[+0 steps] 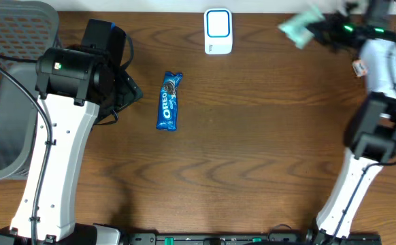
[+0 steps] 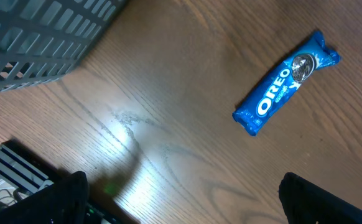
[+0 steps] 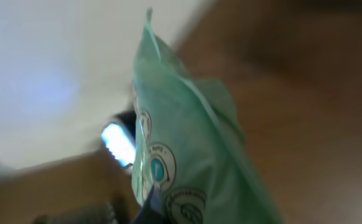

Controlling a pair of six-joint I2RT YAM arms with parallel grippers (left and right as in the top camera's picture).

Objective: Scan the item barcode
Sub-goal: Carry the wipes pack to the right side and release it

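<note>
Plainly our right hand (image 1: pixel 320 28) is pinched shut on a pale green pouch (image 1: pixel 297 28). It holds the pouch above the bench (image 1: pixel 252 150) near the far edge, well to the right of the white scanner (image 1: pixel 218 31). The wrist view is blurred, but the pouch looks like thin film: light, soft and probably slick. We judge it will flop and curl away from the grip, so a barcode on its face may bow. A hold on a sealed edge suits it best, leaving the printed side free to face the scanner. We cannot tell where the barcode sits.

Our left hand (image 1: pixel 126 92) stands wide with nothing in it, just left of the Oreo pack (image 1: pixel 169 101) and not touching it. The pack lies flat, between that hand and the scanner. We would expect it to be light and stiffer than the pouch, with biscuits that could crack. A gentle hold across its narrow middle seems wise.

Bare wood lies between the pouch and the scanner. The far edge runs close behind both, so there is little room to overshoot. A grey basket (image 1: pixel 7 88) crowds the left arm.
</note>
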